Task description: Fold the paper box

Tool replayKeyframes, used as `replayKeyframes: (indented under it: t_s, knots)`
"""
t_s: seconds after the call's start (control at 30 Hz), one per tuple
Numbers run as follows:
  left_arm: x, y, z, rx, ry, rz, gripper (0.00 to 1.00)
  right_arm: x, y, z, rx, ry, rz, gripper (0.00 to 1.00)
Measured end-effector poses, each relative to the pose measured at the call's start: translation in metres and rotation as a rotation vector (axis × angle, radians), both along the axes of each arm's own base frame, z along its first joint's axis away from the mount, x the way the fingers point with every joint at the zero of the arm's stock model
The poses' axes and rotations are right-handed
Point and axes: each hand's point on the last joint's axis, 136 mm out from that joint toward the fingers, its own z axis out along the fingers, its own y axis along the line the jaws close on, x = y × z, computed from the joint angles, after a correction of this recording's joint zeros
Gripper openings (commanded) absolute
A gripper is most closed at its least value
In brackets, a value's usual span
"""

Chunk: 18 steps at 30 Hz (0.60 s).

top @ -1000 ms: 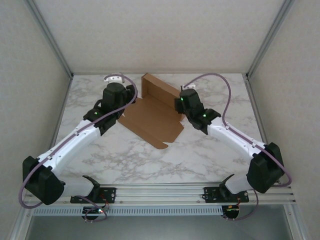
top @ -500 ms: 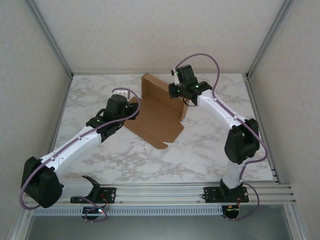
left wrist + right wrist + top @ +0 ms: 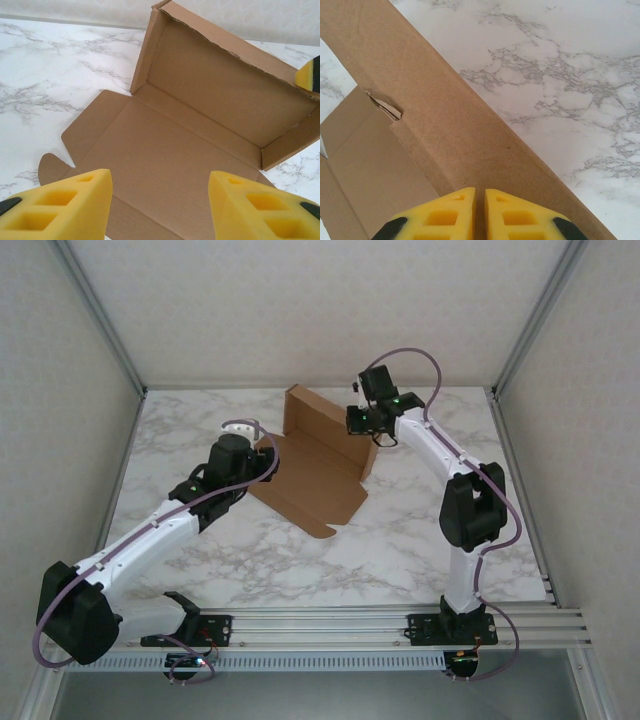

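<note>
Here's the paper box [image 3: 312, 478], sitting open on the marble counter [image 3: 400, 540], out in the middle toward the far side between the two arms. It's plain brown cardboard. Its long back wall [image 3: 330, 425] stands upright with a short side wall [image 3: 142, 52] folded up at each end, while the base panel [image 3: 165, 155] and the front flaps lie flat on the counter, pointing toward the near edge.

Over on the left, the left pincer [image 3: 270, 448] hovers just at the box's left edge. From the left wrist view the left pincer [image 3: 160, 182] is spread wide, its yellow fingers [image 3: 80, 200] far apart with nothing between them, and the flat base panel lies below.

Now the right side: the right pincer [image 3: 360, 425] is up at the right end of the back wall, by its top edge. The right wrist view shows the right pincer [image 3: 480, 195] closed to a thin slit, with cardboard seen in the gap. It sits over the wall's outer face [image 3: 435, 120], near a small torn notch [image 3: 385, 107]. Whether the tips actually touch the wall, I can't tell. One yellow fingertip [image 3: 309, 75] peeks over the wall's rim in the left wrist view.
</note>
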Motion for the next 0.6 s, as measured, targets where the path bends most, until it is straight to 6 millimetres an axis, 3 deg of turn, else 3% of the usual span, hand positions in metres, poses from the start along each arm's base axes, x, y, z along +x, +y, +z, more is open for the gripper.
replayKeyframes:
  t_s: [0.37,0.6]
  knots:
    - [0.0,-0.003,0.002,-0.003,-0.011,-0.007,0.54,-0.006,0.01,0.006,0.106,0.04,0.059,0.16]
    - [0.0,-0.003,0.002,-0.003,-0.013,-0.007,0.54,0.001,-0.003,0.007,0.123,0.042,0.03,0.15]
